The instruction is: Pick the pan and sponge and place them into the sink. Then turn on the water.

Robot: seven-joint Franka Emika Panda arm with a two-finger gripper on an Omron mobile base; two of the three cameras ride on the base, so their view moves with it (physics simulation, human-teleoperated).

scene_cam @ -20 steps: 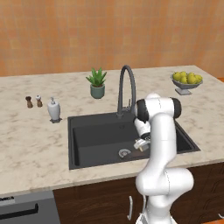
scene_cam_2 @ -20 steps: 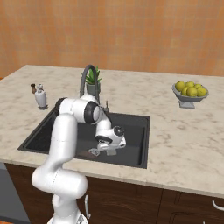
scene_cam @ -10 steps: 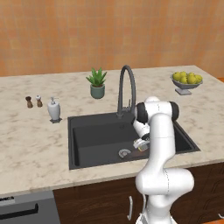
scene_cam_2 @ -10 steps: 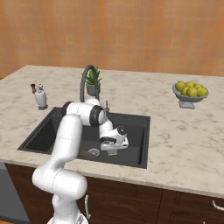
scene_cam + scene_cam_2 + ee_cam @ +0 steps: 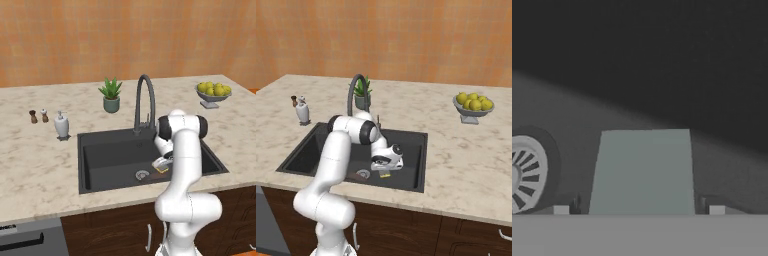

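The gripper (image 5: 640, 210) hangs low inside the sink (image 5: 100, 150), fingers spread clear of the sponge (image 5: 642, 170) lying flat on the basin floor beside the drain (image 5: 524, 172), seemingly to drop it there.

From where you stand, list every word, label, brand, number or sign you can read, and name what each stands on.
There is no readable text in these views.
The soap dispenser, the two small shakers, the plant pot and the fruit bowl carry no labels.
The sink, its faucet, the sponge lying between the open gripper tips, and the drain are unmarked.
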